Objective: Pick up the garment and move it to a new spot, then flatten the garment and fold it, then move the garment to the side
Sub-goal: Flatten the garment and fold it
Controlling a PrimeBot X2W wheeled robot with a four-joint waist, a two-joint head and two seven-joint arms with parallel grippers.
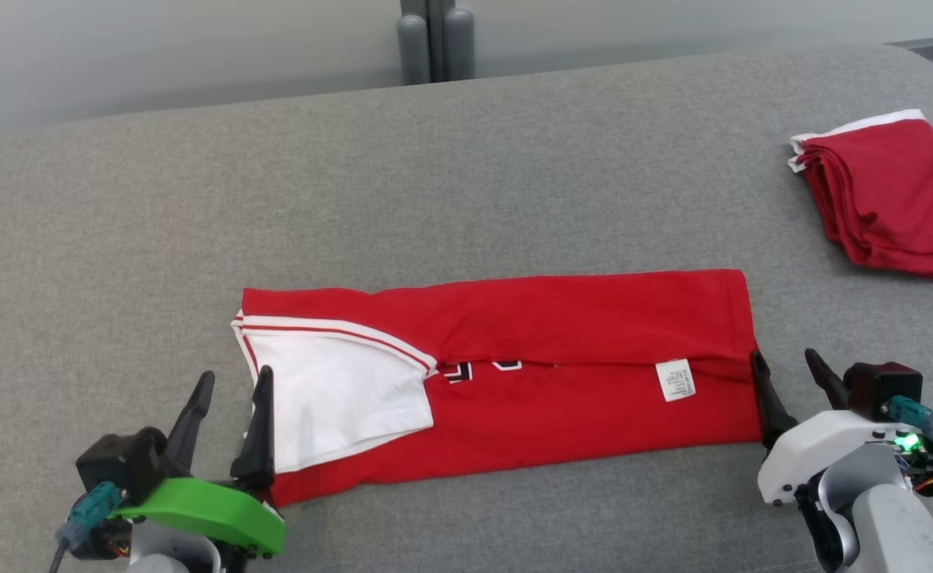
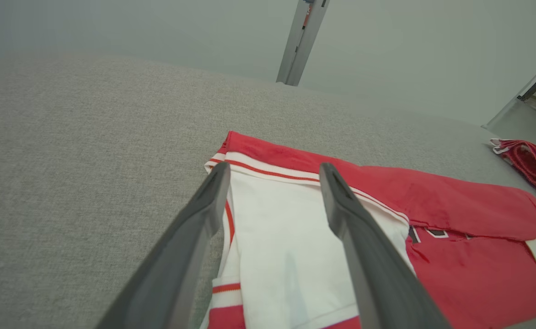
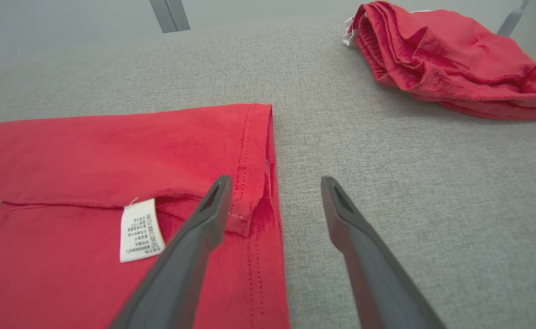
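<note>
Two grippers are sitting at the short ends of the garment [image 1: 562,350], which is lying as a long red band across the lower middle of the head view on the grey cushion [image 1: 435,183]. Your left gripper [image 1: 236,374], at the lower left, is standing with its jaws spread and holding nothing. In its wrist view those jaws are straddling the white panel [image 1: 339,390] at the band's left end. Your right gripper [image 1: 783,356], at the lower right, is likewise spread and empty, with one jaw over the red hem and the other over bare cushion. A care label [image 1: 676,380] is showing near the right end, beside the line where the upper flap is meeting the lower cloth. A second red garment [image 1: 888,199] is lying folded at the upper right, well apart.

You are, by my reading, partway through the folding step. The lengthwise folds are looking laid and fairly flat, while the crosswise fold is not yet made. The next move is calling for you to be closing on every layer at one end, not just the top flap, and carrying that end over toward the other. The white panel is lying loose, so it is likely to slip out of line as you lift.
</note>
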